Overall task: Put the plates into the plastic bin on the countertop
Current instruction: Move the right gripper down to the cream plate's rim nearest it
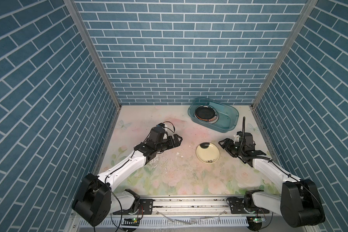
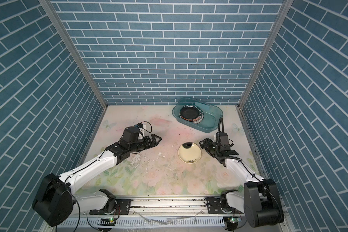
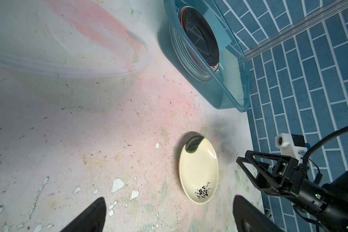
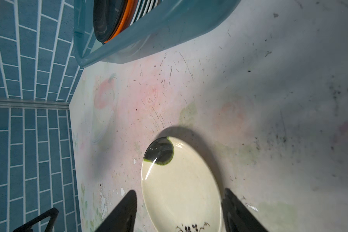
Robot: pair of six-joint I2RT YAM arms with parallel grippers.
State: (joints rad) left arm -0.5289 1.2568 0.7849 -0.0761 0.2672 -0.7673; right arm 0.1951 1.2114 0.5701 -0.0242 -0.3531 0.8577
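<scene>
The right gripper (image 1: 222, 143) hangs just right of the round cream plate with a black blot (image 1: 207, 153), its jaws partly spread and empty. In its wrist view the fingers (image 4: 127, 206) flank the plate's rim, seemingly without touching. The left gripper (image 1: 179, 139) is spread wide and holds nothing. The plate lies on the rose-printed countertop (image 1: 169, 166), nearer than the translucent teal plastic bin (image 1: 227, 125) at the back, which holds a black-topped stack of plates (image 1: 206, 112).

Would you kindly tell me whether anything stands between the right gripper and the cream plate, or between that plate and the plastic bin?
Nothing visible does. The right gripper, jaws open, is beside the cream plate, and bare countertop lies between the plate and the plastic bin, whose end away from the stacked plates is free.
</scene>
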